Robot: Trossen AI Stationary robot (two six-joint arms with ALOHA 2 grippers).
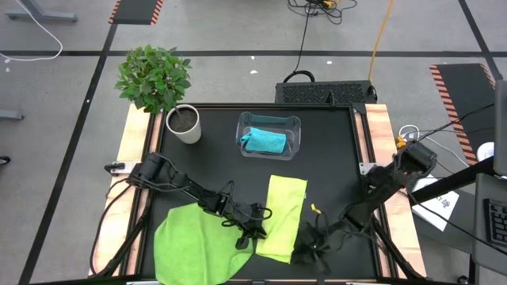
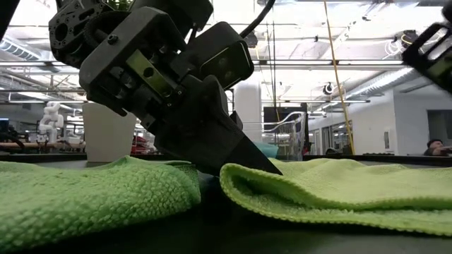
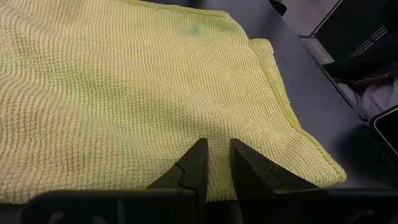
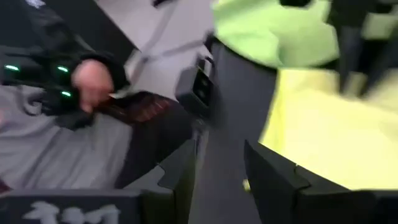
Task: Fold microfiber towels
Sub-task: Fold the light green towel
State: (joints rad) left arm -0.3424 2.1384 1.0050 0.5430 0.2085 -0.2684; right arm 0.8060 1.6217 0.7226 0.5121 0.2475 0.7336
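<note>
A pale yellow-green towel [image 1: 285, 215] lies folded into a long strip in the table's middle front, its rounded fold [image 2: 229, 176] on the left side. A bright green towel [image 1: 198, 241] lies flat to its left. A turquoise towel [image 1: 264, 141] sits bunched in a clear bin [image 1: 295, 127] at the back. My left gripper [image 1: 253, 234] stands at the pale towel's left edge, shut on it. My right gripper [image 1: 310, 250] hangs open above the table by the strip's near right corner, touching nothing. My left gripper has the pale towel at its left edge [image 3: 217, 186], close to the near left corner; cloth fills the narrow gap between the two fingers [image 3: 193, 168]. The fingers slant down from the table's left. The towel lies flat and slack on the table; how many layers are held, I cannot tell.
A potted plant in a white pot [image 1: 184, 125] stands at the back left. A small yellow scrap [image 1: 314, 208] lies right of the pale towel. Bare black table shows at the right. A person's hand [image 4: 93, 81] shows beyond the table's near edge.
</note>
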